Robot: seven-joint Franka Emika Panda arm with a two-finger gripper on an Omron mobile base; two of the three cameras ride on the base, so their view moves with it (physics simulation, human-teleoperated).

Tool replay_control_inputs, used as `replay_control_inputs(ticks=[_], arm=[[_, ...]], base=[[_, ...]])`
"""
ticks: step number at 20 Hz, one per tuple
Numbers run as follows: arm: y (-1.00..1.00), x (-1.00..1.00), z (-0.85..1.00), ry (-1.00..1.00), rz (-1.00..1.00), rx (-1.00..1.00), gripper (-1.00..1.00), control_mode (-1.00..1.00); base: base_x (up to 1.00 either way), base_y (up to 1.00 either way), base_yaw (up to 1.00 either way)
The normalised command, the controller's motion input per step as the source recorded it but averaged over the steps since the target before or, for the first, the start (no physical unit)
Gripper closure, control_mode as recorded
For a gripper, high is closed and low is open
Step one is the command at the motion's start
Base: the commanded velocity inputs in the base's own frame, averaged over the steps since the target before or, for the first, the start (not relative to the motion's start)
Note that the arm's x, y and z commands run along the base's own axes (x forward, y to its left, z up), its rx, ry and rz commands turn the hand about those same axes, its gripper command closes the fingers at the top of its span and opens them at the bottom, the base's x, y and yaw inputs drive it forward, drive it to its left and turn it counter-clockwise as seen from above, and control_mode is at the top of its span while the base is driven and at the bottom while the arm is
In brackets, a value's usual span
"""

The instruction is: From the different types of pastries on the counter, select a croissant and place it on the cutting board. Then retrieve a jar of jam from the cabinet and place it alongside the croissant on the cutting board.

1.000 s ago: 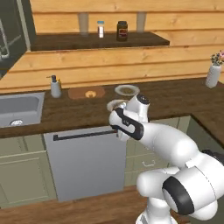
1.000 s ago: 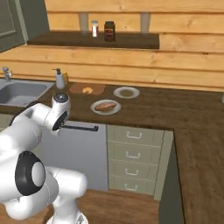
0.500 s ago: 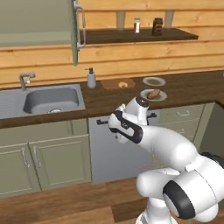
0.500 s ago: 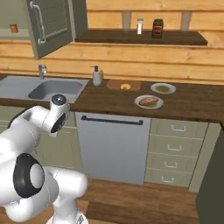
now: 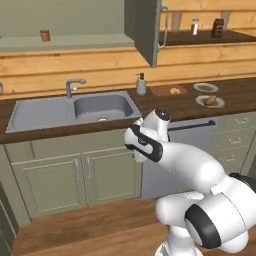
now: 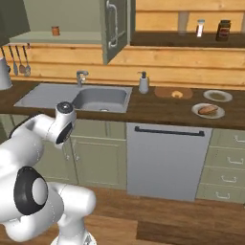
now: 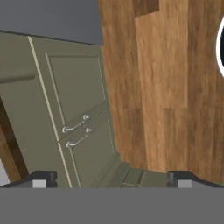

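The jam jar (image 5: 45, 35) stands on the open cabinet's (image 5: 142, 30) shelf, above the sink. We judge it rigid, smooth and light, best gripped around its sides. Our pincer (image 7: 111, 177) hangs open, empty, facing the floor.

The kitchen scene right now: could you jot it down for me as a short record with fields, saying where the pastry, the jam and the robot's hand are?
croissant: lying on the cutting board, on the counter right of the sink
bread roll: on a plate, further right
jar of jam: on the shelf of the cabinet, whose door stands open
soap dispenser: beside the cutting board
gripper: jaws wide apart, holding nothing, facing the lower cupboard doors and the floor
step left: fetching the jam
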Motion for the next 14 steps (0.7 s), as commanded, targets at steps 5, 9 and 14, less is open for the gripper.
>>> replay_control_inputs(ticks=[5, 9, 14], arm=[[0.00, 0.00, 0.00, 0.00, 0.00, 0.00, -1.00, 1.00], [0.00, 0.00, 0.00, 0.00, 0.00, 0.00, -1.00, 1.00], [0.00, 0.00, 0.00, 0.00, 0.00, 0.00, -1.00, 1.00]], base=[[-0.08, 1.00, -0.04], [0.60, 1.00, -0.04], [1.00, 0.63, 0.00]])
